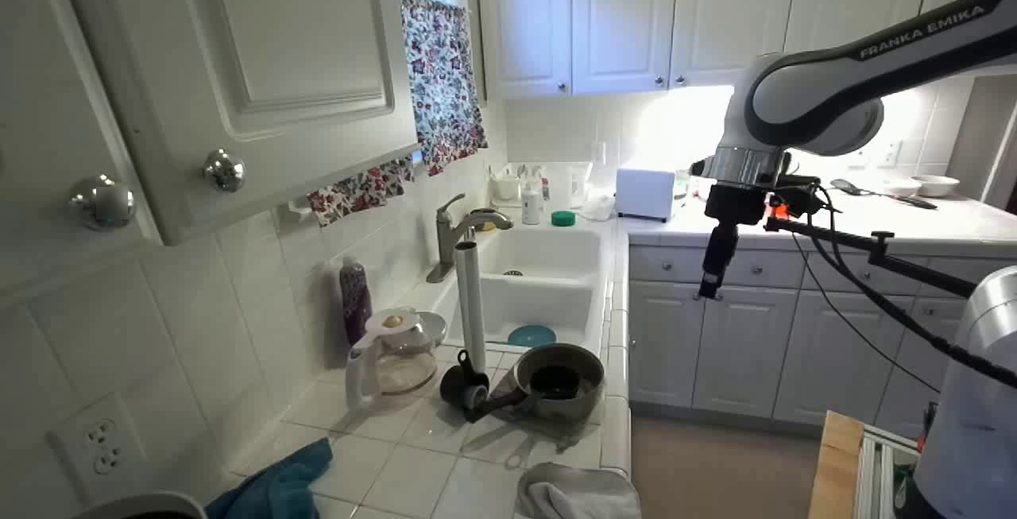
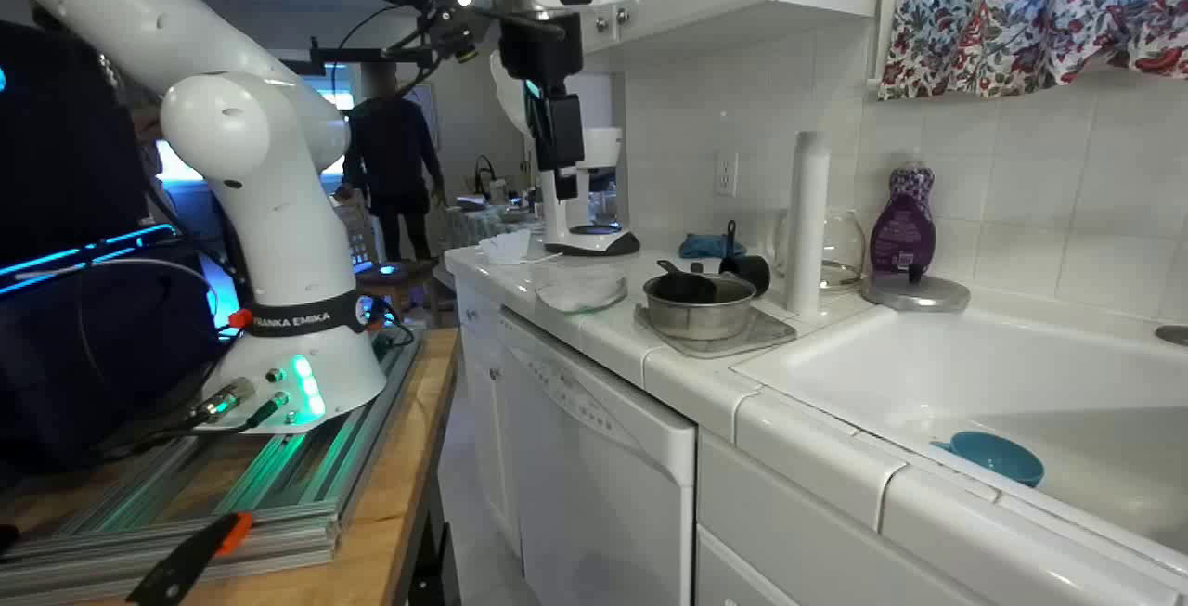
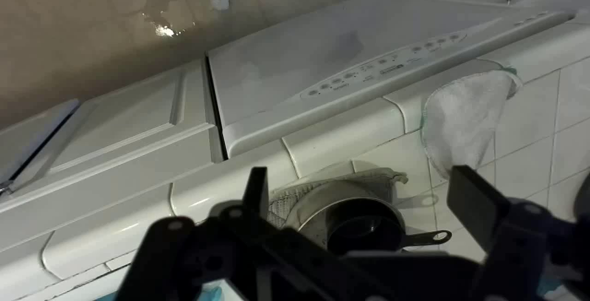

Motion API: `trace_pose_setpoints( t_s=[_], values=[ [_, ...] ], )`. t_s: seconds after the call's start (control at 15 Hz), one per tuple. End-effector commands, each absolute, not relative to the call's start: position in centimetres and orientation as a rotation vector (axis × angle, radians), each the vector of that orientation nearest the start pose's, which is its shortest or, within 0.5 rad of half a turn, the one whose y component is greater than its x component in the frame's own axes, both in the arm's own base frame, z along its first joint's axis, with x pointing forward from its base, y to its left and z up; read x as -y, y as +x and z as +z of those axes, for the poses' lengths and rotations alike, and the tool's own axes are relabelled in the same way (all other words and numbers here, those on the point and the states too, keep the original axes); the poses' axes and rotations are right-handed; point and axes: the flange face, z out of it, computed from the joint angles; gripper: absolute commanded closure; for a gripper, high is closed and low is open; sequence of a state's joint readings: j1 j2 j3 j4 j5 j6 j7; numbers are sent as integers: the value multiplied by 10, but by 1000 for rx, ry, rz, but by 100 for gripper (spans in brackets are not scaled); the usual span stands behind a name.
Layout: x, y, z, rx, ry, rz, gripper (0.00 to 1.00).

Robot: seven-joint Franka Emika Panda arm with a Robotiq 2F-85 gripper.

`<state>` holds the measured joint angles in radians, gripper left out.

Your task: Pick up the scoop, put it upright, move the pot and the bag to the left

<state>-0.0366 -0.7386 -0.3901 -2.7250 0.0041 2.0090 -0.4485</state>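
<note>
While holding the hand (image 3: pixel 362 183) spread, can see at five o'clock in the wrist view the pot (image 3: pixel 318 199) on the bag (image 3: pixel 283 209), with one black scoop (image 3: pixel 364 229) inside (another scoop (image 1: pixel 454 388) outside)

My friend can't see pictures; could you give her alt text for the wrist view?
A robot's open black gripper frames a metal pot, partly hidden, with a dark scoop inside. Also visible: a white tiled counter, a pale cloth and a dishwasher front.

The pot (image 2: pixel 701 322) is dull metal, the table (image 3: pixel 343 137) glossy tile, the cloth (image 3: pixel 465 109) matt and fuzzy, the carafe (image 1: pixel 407 363) smooth glass.
</note>
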Motion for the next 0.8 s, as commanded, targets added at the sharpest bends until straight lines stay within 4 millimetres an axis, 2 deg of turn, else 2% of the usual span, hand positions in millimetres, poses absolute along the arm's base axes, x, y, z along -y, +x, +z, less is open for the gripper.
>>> trace_pose_setpoints(
  t_s=[0.0, 0.4, 0.53, 0.73],
  values=[
    [128, 302, 422, 169, -2885, -122, 0],
    [126, 303, 422, 161, -2885, -125, 0],
    [110, 319, 418, 22, -2897, -132, 0],
    [75, 353, 416, -241, -2871, -259, 0]
  ],
)
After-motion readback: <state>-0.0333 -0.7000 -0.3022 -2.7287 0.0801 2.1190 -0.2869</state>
